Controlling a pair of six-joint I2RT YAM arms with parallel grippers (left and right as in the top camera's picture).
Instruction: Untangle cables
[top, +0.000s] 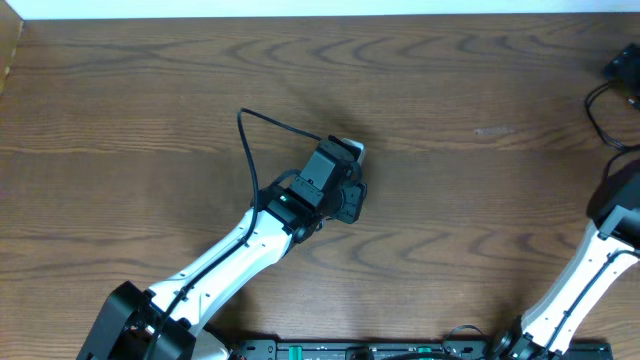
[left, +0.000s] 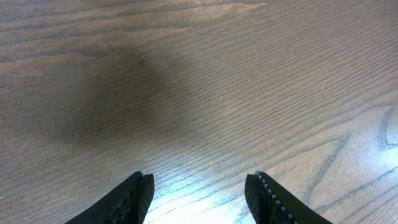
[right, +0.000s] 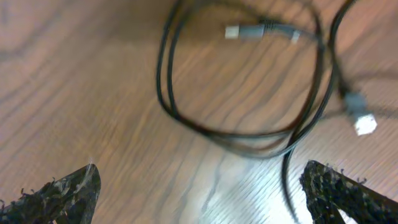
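**Right hand wide over the black cable**

The black cable (right: 163, 74) lies in a loose loop on the worktop (top: 150, 80), near its right edge. The right hand (right: 200, 168) is above it, fingers spread wide and holding nothing. One pale plug (right: 233, 31) lies inside the loop, and a second plug (right: 365, 124) lies outside it to the right. The left hand (left: 202, 177) is at mid-worktop, partly spread over wood, with nothing between its fingers.
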